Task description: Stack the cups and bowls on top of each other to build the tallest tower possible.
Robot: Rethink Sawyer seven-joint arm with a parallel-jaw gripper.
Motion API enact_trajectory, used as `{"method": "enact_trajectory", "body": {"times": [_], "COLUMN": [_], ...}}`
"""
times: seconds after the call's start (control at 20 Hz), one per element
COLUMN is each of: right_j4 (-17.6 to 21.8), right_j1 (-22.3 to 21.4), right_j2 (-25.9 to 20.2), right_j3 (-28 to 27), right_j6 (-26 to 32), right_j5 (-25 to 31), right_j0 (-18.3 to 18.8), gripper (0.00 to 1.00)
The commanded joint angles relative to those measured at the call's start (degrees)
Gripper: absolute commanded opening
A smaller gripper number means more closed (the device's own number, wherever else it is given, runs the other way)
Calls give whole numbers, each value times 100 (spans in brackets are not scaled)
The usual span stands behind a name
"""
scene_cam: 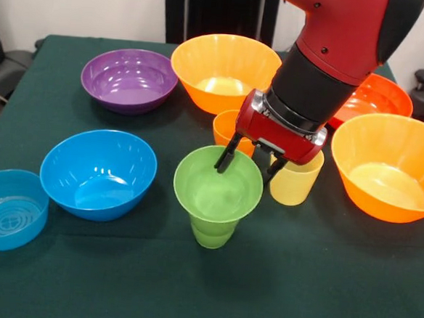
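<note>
The gripper [249, 169] is seen spread wide, astride the far rim of the small green bowl [218, 183], which is seated on the green cup [212, 233]. The orange cup [226, 128] and pale yellow cup [295, 181] are crowded just behind. Open cloth is left in front. Three cups and seven bowls are counted; the translucent blue bowl [8, 209] is cut by the left edge.

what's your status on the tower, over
Gripper open, one finger inside the small green bowl, other outside its far rim. Bowl sits on green cup; tower two pieces high. Orange cup and yellow cup close behind.
</note>
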State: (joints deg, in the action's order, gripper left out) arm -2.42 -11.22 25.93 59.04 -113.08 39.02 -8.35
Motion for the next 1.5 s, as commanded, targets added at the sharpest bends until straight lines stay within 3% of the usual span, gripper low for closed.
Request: {"method": "enact_trajectory", "body": {"times": [0.05, 0.7, 1.0, 1.5], "right_j4": [86, 168, 258, 401], "right_j1": [40, -206, -739, -2027], "right_j2": [-580, -553, -767, -1194], "right_j3": [278, 656, 1149, 2659], "right_j6": [-572, -528, -68, 404], "right_j5": [-284, -617, -831, -1125], "right_j0": [-36, -74, 141, 553], "gripper": [100, 100, 100, 100]}}
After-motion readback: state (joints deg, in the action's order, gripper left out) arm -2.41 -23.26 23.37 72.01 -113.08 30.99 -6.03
